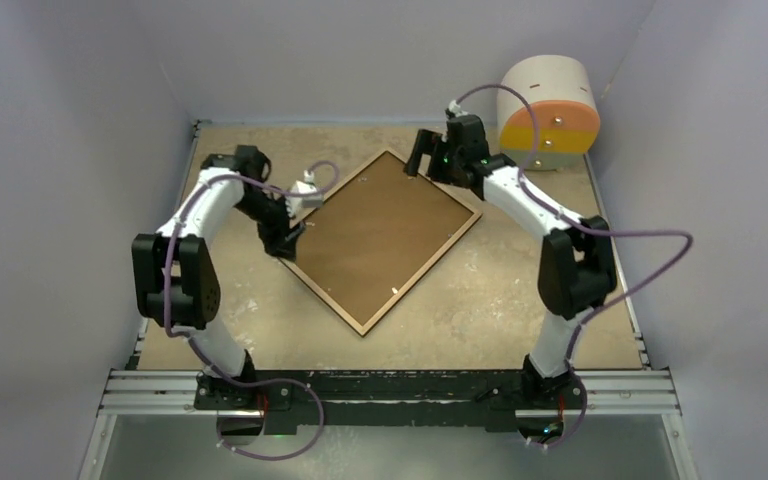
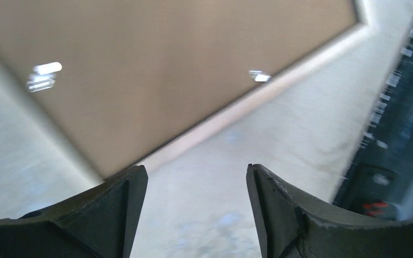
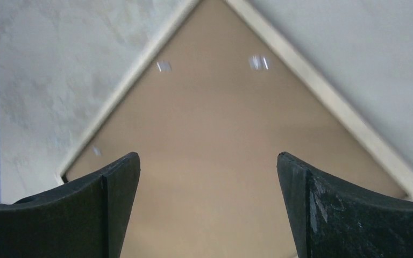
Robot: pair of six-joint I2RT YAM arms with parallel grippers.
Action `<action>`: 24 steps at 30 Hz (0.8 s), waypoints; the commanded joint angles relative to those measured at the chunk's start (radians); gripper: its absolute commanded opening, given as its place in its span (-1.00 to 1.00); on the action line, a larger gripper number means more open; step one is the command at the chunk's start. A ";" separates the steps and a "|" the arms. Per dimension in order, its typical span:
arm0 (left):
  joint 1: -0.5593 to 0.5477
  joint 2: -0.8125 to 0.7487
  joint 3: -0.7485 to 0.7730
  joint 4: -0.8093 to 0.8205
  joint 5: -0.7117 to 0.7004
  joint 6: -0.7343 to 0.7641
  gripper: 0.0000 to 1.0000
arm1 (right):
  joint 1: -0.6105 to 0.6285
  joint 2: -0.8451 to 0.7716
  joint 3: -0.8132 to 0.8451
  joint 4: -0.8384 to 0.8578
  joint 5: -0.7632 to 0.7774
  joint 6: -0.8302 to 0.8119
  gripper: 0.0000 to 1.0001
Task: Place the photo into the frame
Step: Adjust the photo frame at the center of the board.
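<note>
The frame [image 1: 423, 273] lies back-up on the table, turned like a diamond, its light wood rim around a flat brown backing board [image 1: 380, 235]. The photo is not in view. My left gripper [image 1: 290, 245] is open and empty, low at the frame's left corner. In the left wrist view the gripper [image 2: 196, 172] is over bare table beside the rim [image 2: 236, 110] and board [image 2: 166, 70]. My right gripper [image 1: 418, 160] is open and empty above the far corner. In the right wrist view the gripper [image 3: 208, 158] looks down on the board [image 3: 209, 140] and rim [image 3: 322, 88].
A white cylinder with orange and yellow bands [image 1: 550, 110] stands at the back right corner. Grey walls enclose the table on three sides. A metal rail [image 1: 390, 385] runs along the near edge. Small metal tabs [image 2: 259, 76] sit at the board's edges.
</note>
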 commanded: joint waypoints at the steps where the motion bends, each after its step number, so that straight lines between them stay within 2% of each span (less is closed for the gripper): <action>1: 0.157 0.106 0.185 0.133 -0.037 -0.114 0.39 | 0.012 -0.224 -0.319 0.055 -0.062 0.065 0.98; 3: 0.204 0.175 0.252 0.266 -0.077 -0.265 0.28 | 0.012 -0.307 -0.449 0.071 -0.099 0.092 0.98; 6: 0.232 0.255 0.291 0.389 -0.121 -0.391 0.13 | 0.012 -0.419 -0.631 0.116 -0.167 0.143 0.98; 10: 0.234 0.314 0.258 0.480 -0.117 -0.459 0.00 | 0.012 -0.509 -0.833 0.219 -0.273 0.233 0.98; 13: 0.232 0.342 0.229 0.499 -0.127 -0.478 -0.18 | 0.012 -0.507 -0.935 0.311 -0.316 0.288 0.98; 17: 0.225 0.338 0.171 0.511 -0.145 -0.459 -0.27 | 0.011 -0.461 -0.987 0.407 -0.339 0.320 0.98; 20: 0.214 0.311 0.109 0.502 -0.109 -0.425 -0.28 | 0.006 -0.412 -0.966 0.432 -0.336 0.321 0.98; 24: 0.148 0.257 -0.022 0.494 -0.108 -0.365 -0.28 | -0.036 -0.356 -0.915 0.423 -0.319 0.305 0.98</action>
